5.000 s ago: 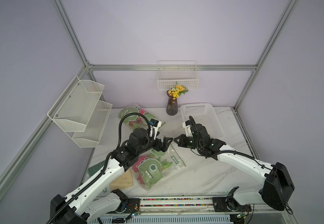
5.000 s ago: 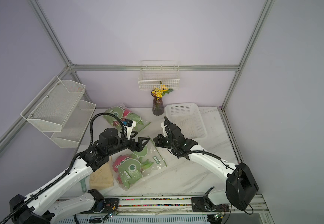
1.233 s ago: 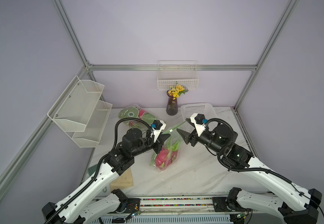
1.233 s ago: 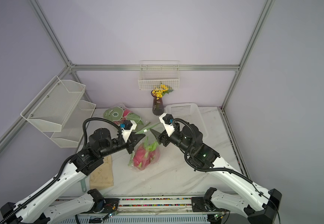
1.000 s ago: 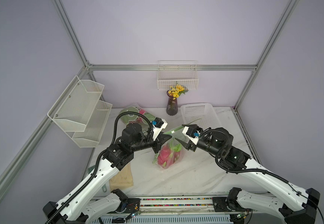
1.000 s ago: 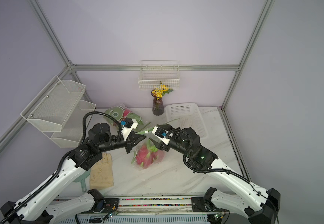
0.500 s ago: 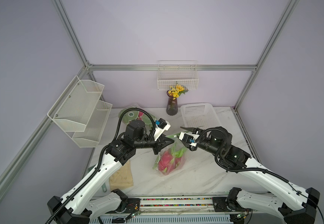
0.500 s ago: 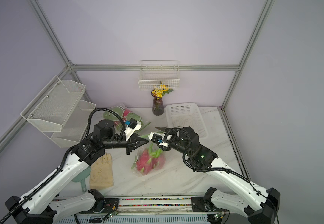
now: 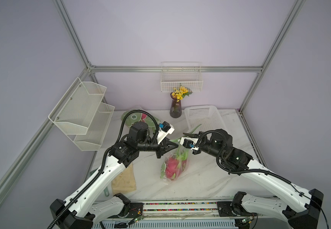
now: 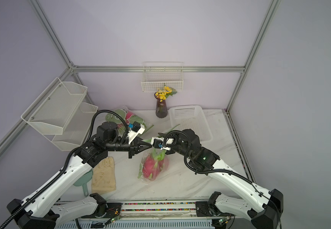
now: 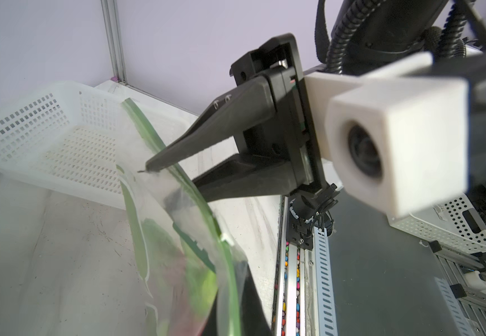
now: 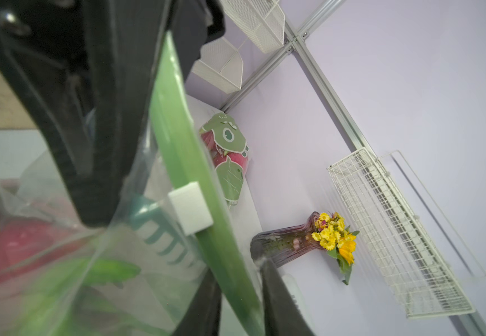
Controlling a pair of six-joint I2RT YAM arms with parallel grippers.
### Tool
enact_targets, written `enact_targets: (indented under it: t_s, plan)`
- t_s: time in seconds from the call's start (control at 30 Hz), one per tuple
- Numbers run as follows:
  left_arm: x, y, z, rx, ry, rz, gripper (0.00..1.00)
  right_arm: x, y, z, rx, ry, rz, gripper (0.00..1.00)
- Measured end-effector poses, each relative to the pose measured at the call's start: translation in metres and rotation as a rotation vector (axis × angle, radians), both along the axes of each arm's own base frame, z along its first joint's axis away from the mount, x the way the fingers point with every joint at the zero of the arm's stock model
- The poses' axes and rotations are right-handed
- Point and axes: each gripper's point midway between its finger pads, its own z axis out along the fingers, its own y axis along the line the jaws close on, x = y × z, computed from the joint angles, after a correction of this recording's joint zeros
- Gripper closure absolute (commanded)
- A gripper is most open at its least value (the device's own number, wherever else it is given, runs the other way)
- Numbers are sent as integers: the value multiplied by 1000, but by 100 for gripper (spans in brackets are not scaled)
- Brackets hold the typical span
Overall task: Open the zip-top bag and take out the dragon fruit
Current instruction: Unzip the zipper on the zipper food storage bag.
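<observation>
So, the left claw (image 9: 175,146) is pressed together on the top edge of the zip-top bag (image 9: 177,158), and both top views show the bag hanging straight down from its tips. The dragon fruit (image 9: 171,168) sits low inside that bag, right below the left claw's tips, magenta with green scales. The top views don't really show the right claw's tips, because its camera box is in the way. The left wrist view fixes that. There the right claw (image 11: 160,184) comes in facing the left one, one finger on each side of the bag's green zip strip (image 11: 145,131), with a slim gap between them, so I can't tell if it's actually biting. The right wrist view gives the best look at the white slider tab (image 12: 191,208) on the strip just ahead of the right claw's fingers, but the fruit is only a pink blur there. Behind the left claw lies a second bag (image 9: 139,119) with frog stickers and pink fruit inside. A white basket (image 9: 204,119) sits out past the right claw. A vase (image 9: 176,108) of yellow flowers stands beyond the spot where both claws meet.
</observation>
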Motion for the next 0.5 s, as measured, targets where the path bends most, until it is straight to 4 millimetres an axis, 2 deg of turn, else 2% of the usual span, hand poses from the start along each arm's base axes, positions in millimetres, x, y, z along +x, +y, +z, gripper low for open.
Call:
enact_targets:
  t_s: [0.23,0.3,0.4,0.5]
  plan:
    - [2,-1,6,-22,-24,-7,100,0,0,0,-8,-3,3,100]
    - [3,-2,7,-26,-31,-7,77,-1,-1,1,-10,-1,2,100]
    - [6,-2,7,-33,-56,1,65,-4,-4,4,-18,9,3,100]
    - [11,-2,0,-30,-76,22,60,-10,-6,7,-31,47,14,100]
